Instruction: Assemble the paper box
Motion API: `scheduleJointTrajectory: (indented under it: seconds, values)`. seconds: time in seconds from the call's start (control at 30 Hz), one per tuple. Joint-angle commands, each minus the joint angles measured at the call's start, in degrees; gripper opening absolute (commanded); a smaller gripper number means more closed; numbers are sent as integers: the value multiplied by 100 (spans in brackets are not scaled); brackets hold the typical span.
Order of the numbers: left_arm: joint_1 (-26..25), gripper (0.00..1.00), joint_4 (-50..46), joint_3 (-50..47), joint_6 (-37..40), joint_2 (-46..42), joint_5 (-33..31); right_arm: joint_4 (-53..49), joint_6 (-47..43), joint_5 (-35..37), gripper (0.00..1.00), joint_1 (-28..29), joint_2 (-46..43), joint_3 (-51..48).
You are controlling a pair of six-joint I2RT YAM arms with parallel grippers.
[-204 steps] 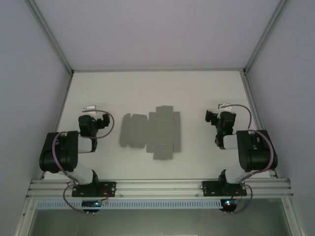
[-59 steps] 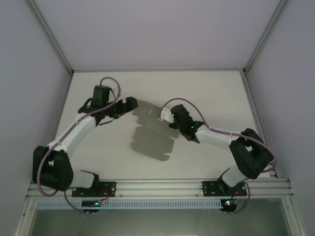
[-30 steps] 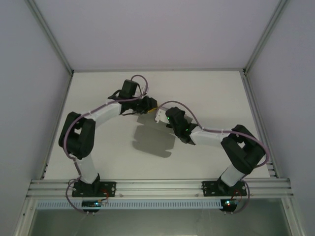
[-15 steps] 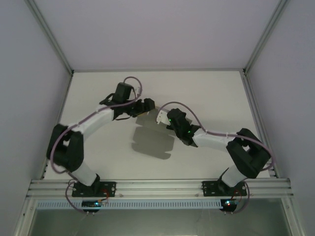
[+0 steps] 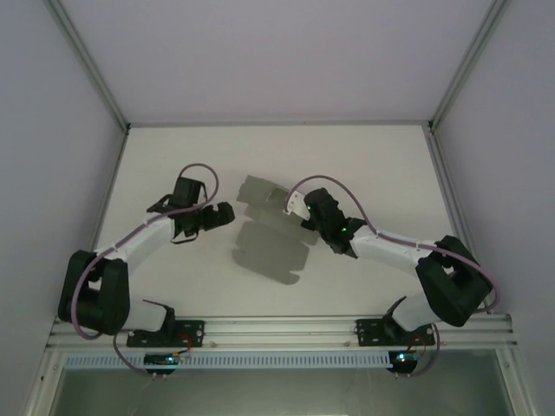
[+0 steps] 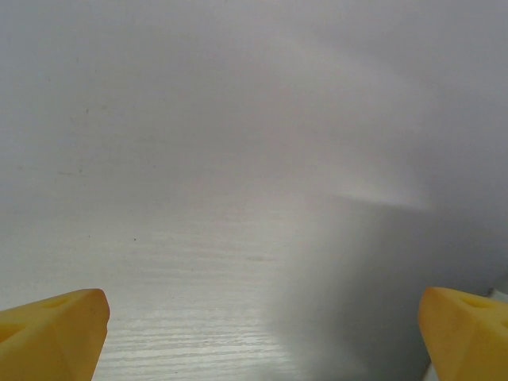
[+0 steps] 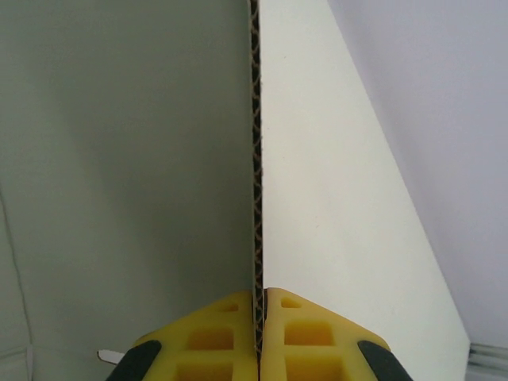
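top external view: my right hand (image 5: 293,203) is closed on one edge of the paper box (image 5: 260,191). the box is a partly folded grey sheet with flaps, and i hold it raised over the middle of the tabletop (image 5: 373,165). in the right wrist view i see the held panel edge-on. its corrugated edge runs straight up from between my yellow fingers (image 7: 214,337), which press it from both sides. my left hand (image 5: 225,213) is near the left end of the sheet, apart from it. in the left wrist view its two yellow fingertips (image 6: 55,329) stand wide apart, with bare tabletop between them.
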Motion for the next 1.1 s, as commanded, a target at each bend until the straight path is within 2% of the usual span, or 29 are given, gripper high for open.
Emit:
scheduleJointTrajectory:
  seconds: [0.0,0.13,0.27,0.47,0.63,0.77,0.93,1.07]
  values:
    - [-29,100,673,28,122,122,294,-180,291,-17,0,0,-63,158]
    - [-158,100,1279,31,98,392,340,-97,317,15,0,15,-84,168]
    - [-370,95,1546,177,286,640,578,-36,335,100,0,45,-89,176]
    - [-485,87,1643,476,637,934,1470,86,468,66,0,78,-211,117]
    - [-670,84,2068,381,555,1131,1873,127,722,-16,0,98,-361,47]
    - [-683,76,2682,201,268,1261,2351,169,975,-289,0,98,-511,-56]
    - [-690,55,3599,-74,-148,1302,2647,146,1208,-459,0,89,-672,-144]
    - [-691,34,3842,-104,-257,1324,2700,137,1304,-689,0,69,-816,-240]
